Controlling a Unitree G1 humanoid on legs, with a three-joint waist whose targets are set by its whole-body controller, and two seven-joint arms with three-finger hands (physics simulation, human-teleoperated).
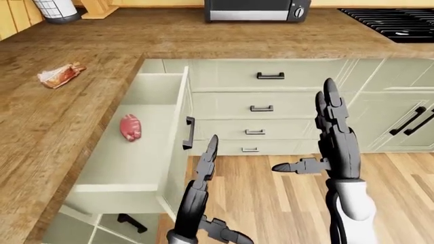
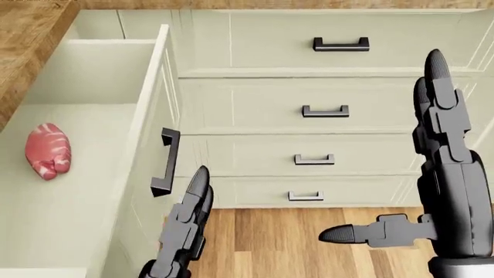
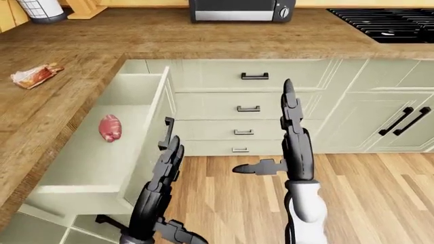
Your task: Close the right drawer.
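The right drawer [image 1: 128,173] stands pulled far out under the wooden counter at the left of the left-eye view. Its pale green front panel [image 1: 177,152] carries a black handle [image 1: 189,133]. A red piece of meat [image 1: 130,127] lies inside the drawer. My left hand [image 1: 205,170] is open, fingers pointing up, just right of the drawer front and below the handle; I cannot tell if it touches. My right hand [image 1: 320,134] is open and raised, empty, further right and apart from the drawer.
A stack of closed drawers [image 1: 270,75] faces me, with cabinet doors [image 1: 413,119] to its right. On the counter lie a meat pack [image 1: 59,74], a white canister [image 1: 55,9], a microwave [image 1: 256,9] and a stove [image 1: 400,23]. A wooden floor [image 1: 271,203] lies below.
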